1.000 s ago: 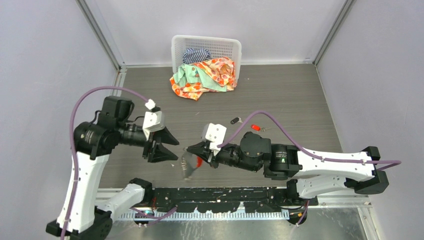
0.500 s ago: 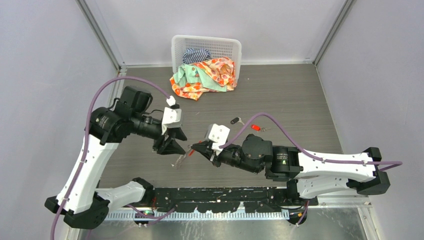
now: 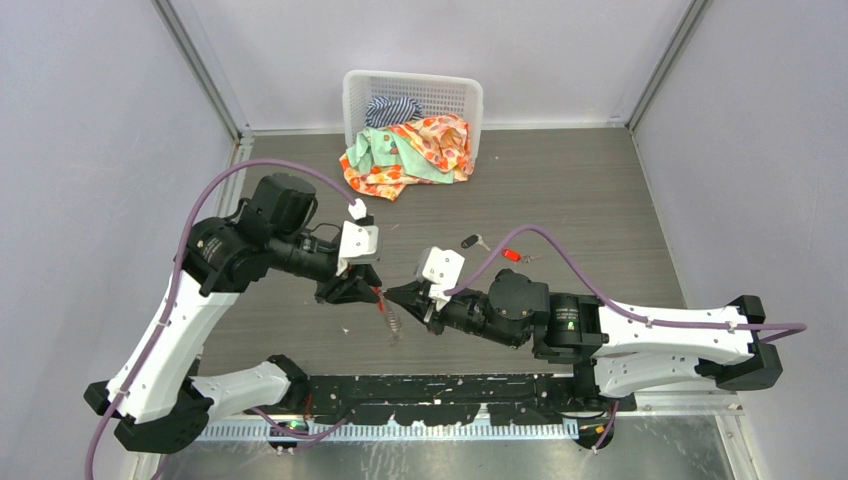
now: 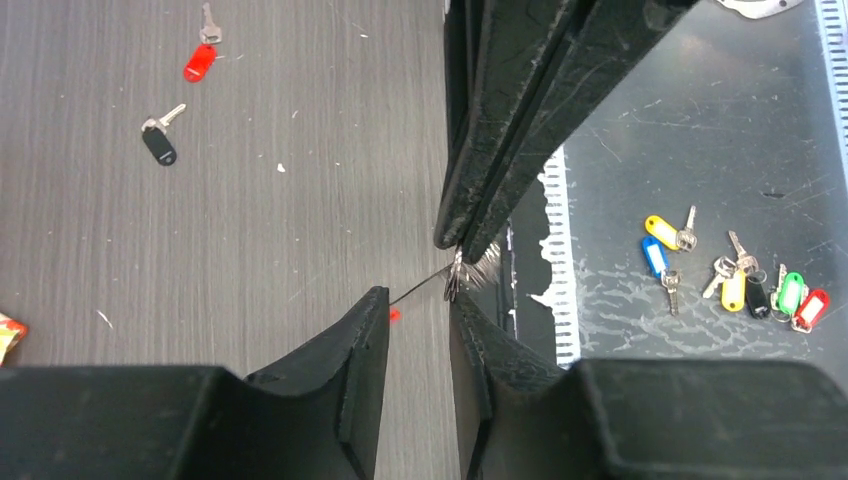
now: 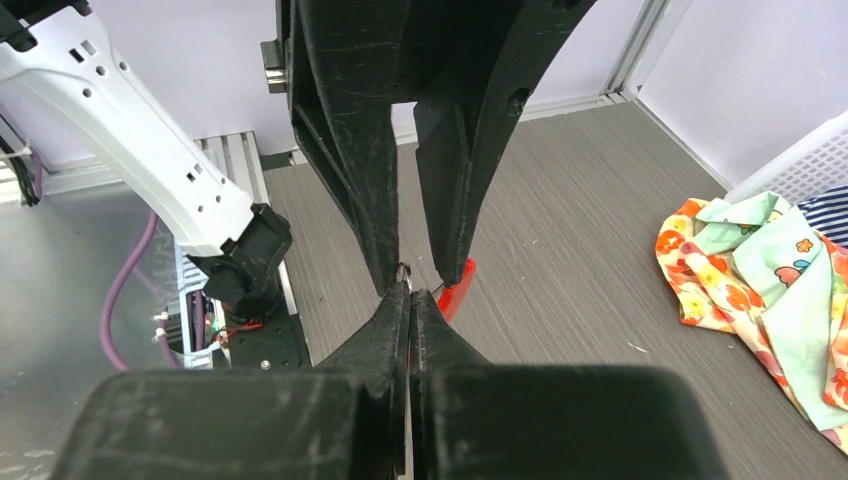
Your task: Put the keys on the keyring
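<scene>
My right gripper is shut on the keyring, whose silvery pieces hang below it over the table. In the right wrist view the grey ring sticks out of the shut fingertips and the red tag hangs beside them. My left gripper is open, its tips right at the ring; a thin wire runs from the ring to one fingertip. The two keys lie loose on the table beyond: the black-headed key and the red-headed key.
A white basket with clothes spilling out stands at the back. Several coloured tagged keys lie on the metal shelf at the near edge. Grey walls close in the left, right and back sides.
My left arm has swung right and forward until its fingers meet the right gripper's tips. The keyring bunch has swung under the right gripper, which moved little.
</scene>
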Motion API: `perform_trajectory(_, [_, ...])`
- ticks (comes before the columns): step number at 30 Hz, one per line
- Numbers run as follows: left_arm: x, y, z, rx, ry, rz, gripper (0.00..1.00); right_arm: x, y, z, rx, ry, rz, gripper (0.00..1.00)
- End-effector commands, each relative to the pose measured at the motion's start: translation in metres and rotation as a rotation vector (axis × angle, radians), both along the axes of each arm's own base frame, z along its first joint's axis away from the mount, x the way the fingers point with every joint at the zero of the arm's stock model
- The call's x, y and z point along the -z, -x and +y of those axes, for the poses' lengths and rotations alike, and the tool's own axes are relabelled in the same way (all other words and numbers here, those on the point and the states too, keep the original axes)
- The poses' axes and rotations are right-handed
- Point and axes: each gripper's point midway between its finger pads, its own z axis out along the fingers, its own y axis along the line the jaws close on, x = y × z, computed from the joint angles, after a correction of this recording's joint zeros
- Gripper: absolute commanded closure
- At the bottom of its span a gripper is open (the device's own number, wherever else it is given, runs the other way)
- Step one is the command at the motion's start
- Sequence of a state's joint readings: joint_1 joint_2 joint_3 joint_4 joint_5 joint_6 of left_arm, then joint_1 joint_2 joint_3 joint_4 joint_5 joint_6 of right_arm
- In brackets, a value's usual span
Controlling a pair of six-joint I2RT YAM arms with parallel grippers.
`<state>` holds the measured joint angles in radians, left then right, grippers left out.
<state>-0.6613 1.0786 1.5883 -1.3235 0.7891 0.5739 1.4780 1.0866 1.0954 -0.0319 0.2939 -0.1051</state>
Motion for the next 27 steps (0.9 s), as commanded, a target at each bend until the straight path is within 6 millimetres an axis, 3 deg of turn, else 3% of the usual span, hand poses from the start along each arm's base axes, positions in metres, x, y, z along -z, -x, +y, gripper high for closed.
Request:
perform_trajectory(1, [-0.015,-0.008,-0.005,-0.043,0.052,-0.043,0.71,-0.029,0.002,-0.004,-0.005,-0.102,0.005,0.99])
perform_trajectory(9, [-0.014,-0.002,-0.005,-0.046,0.06,-0.011,0.76,-0.026,-0.003,0.0,0.024,-0.084,0.011,0.99])
perform_trajectory(22, [-0.011,0.004,-0.004,-0.031,0.065,0.016,0.62,-0.025,-0.009,0.004,0.06,-0.077,0.019,0.99])
perform_trajectory(27, [-0.008,-0.001,-0.003,-0.043,0.054,-0.008,0.7,-0.028,-0.006,0.006,0.044,-0.083,0.024,0.99])
